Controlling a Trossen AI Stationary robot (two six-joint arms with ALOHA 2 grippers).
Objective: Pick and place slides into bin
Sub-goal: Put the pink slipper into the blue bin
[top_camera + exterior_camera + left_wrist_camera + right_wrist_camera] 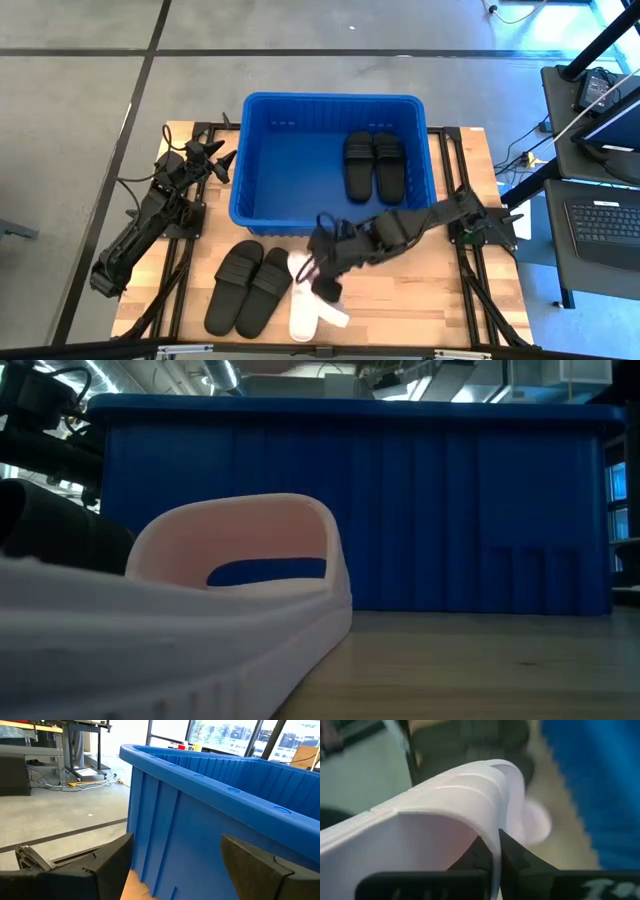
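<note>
Two black slides (374,165) already lie in the blue bin (262,205) at frame centre. The right end effector (322,272) pinches a pale pink slide's (318,305) thin strap below it; that edge grip could slip mid-lift. The left end effector (222,160), open, waits upper left.

We are seeing the bin (262,160) sitting at the table's (460,290) twelve o'clock, one pair of slides (374,165) lying inside toward its three o'clock. Another pair (248,287) is lying on the table at the bin's seven o'clock, with one more slide (312,303) just beside it at three o'clock.
</note>
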